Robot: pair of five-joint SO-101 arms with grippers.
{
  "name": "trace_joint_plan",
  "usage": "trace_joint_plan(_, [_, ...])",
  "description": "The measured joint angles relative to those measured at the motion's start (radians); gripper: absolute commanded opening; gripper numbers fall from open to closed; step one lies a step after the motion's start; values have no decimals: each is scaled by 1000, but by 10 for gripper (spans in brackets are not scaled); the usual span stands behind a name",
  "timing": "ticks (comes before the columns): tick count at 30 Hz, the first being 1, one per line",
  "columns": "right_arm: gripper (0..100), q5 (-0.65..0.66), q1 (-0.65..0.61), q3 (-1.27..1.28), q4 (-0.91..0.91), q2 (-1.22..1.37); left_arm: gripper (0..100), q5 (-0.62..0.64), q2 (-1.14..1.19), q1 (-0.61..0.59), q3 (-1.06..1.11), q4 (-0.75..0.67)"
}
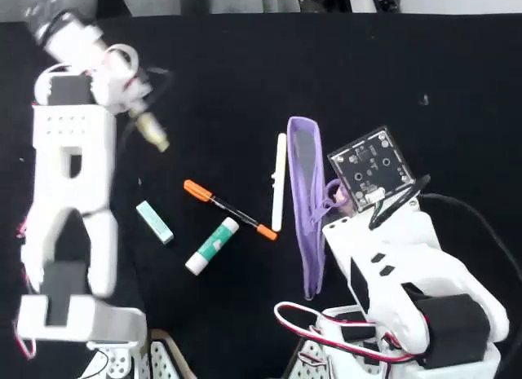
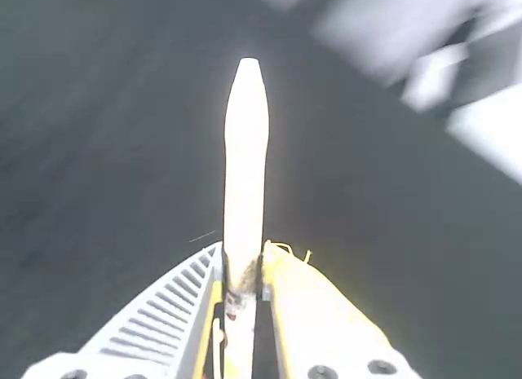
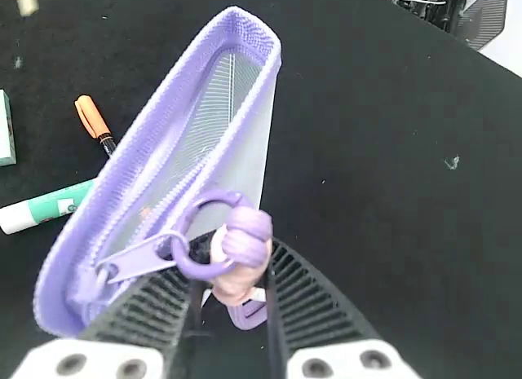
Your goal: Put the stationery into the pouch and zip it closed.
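Note:
A purple mesh pouch [image 1: 305, 201] stands on its long edge at mid-table with its mouth open [image 3: 204, 126]. My right gripper [image 1: 338, 201] [image 3: 232, 269] is shut on the pouch's pink and purple tab by the ring of the zipper pull [image 3: 147, 253]. At the far left my left gripper [image 1: 123, 70] [image 2: 242, 261] is raised off the table and shut on a cream-white stick [image 2: 245, 159]. An orange-capped pen [image 1: 228, 209], a green and white glue stick [image 1: 212, 245], a teal eraser [image 1: 154, 222] and a white pen [image 1: 279, 182] lie left of the pouch.
The table [image 1: 220, 77] is covered in black cloth. The base of the right arm [image 1: 424, 314] and red cables [image 1: 326, 338] sit near the front edge. Behind the pouch and to its right the cloth is bare.

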Motion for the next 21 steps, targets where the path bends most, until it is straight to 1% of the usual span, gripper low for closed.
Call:
trace_joint_plan(3, [11, 0, 0, 0, 2, 0, 30, 0, -133, 115, 9, -98])
trace_joint_plan(5, [11, 0, 0, 0, 2, 0, 30, 0, -207, 176, 12, -140])
trace_joint_plan(11, [11, 0, 0, 0, 2, 0, 29, 0, -342, 351, 12, -163])
trace_joint_plan(15, [11, 0, 0, 0, 2, 0, 29, 0, -411, 440, 15, -163])
trace_joint_plan(18, [11, 0, 0, 0, 2, 0, 29, 0, -473, 503, 86, -216])
trace_joint_plan(21, [11, 0, 0, 0, 2, 0, 29, 0, -539, 566, 226, -350])
